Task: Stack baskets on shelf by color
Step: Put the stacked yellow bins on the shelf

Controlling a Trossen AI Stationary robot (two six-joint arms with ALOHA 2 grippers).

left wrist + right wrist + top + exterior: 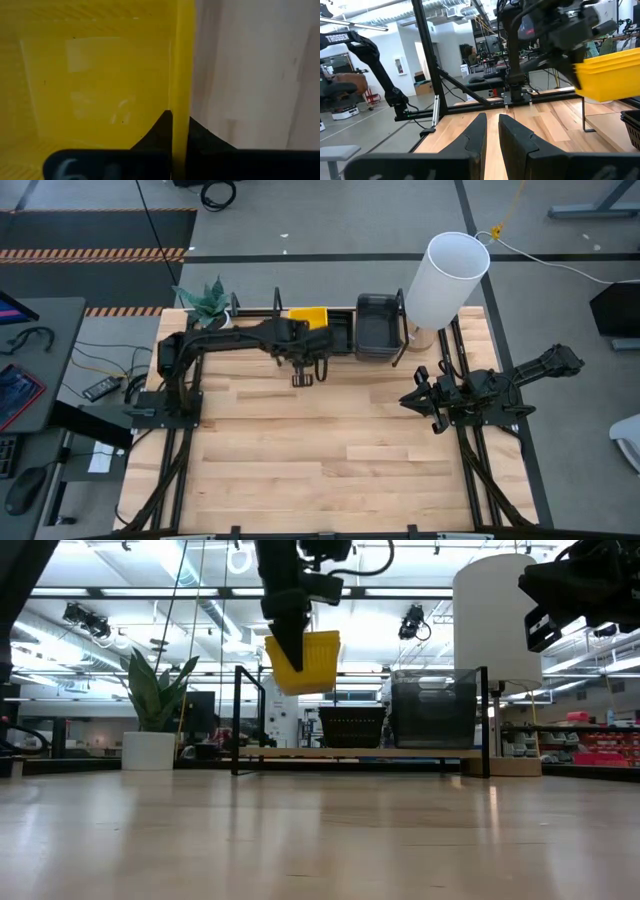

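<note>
My left gripper [290, 652] is shut on a bright yellow basket [306, 662] and holds it in the air over the left part of the shelf [237, 720] at the table's far edge. On the shelf stand a black mesh basket [352, 726] and, to its right, a dark grey basket [432, 706]. In the high view the yellow basket [310, 317] shows just beyond the left arm. My right gripper [492, 120] waits at the table's right side [418, 396], level, a narrow gap between its fingers and nothing in it. My left gripper has one side wall of the yellow basket at its rim [181, 85], with one finger [157, 132] inside the basket and the other [202, 136] outside. The fingers come from above, slanting down. The basket hangs tilted, lifted clear of shelf and table.
A tall white cylinder [447, 278] stands at the shelf's right end. A potted plant [205, 301] stands at the far left corner. The wooden table [320, 450] lies bare in front of the shelf between the two arms.
</note>
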